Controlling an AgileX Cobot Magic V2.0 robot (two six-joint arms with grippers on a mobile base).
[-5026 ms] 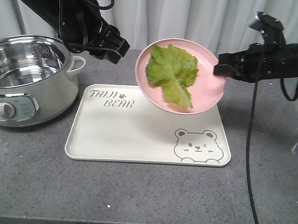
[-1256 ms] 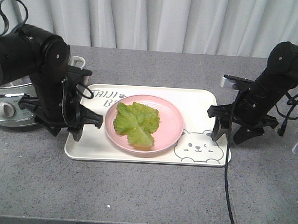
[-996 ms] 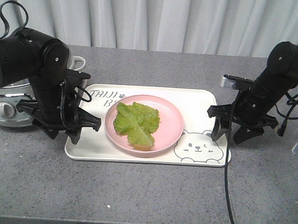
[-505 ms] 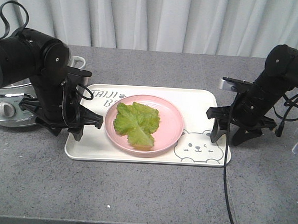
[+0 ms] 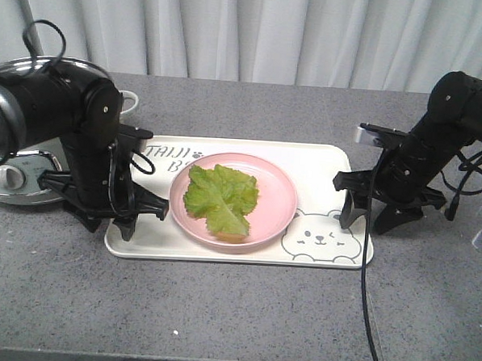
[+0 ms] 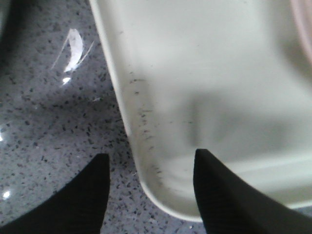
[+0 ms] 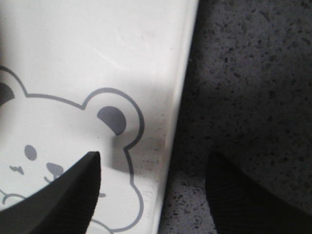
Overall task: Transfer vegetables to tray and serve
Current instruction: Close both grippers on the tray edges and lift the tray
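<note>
Grey speckled stone surface (image 5: 242, 310), pale pleated curtain (image 5: 257, 32) behind it, nothing fancy. Lying flat in the middle is the big cream-white rectangular tray with the bear drawing (image 5: 315, 164), long axis running left to right. On it sits a round pink plate (image 5: 277, 194), and the crinkly bright green lettuce leaf (image 5: 217, 197) is spread on that plate, a bit left of the tray's centre. So the greens are on the tray by way of the plate, and lifting it to serve looks like what's left.

What matters: each arm sits at one short end. The left gripper (image 6: 150, 158) has its fingers spread, one over the tray floor and one over the stone outside, straddling the rim near the front left corner. The right gripper (image 7: 153, 158) mirrors that at the other end, fingers apart, one above the bear's ear, one over bare stone. Neither is pinching anything yet. Can't tell if the tips touch down.

My guess is the rim is low, so both need to close evenly or the plate could slide.

Room-wise, a steel and white electric pot (image 5: 11, 172) sits close behind the left arm; the front of the surface is open.
</note>
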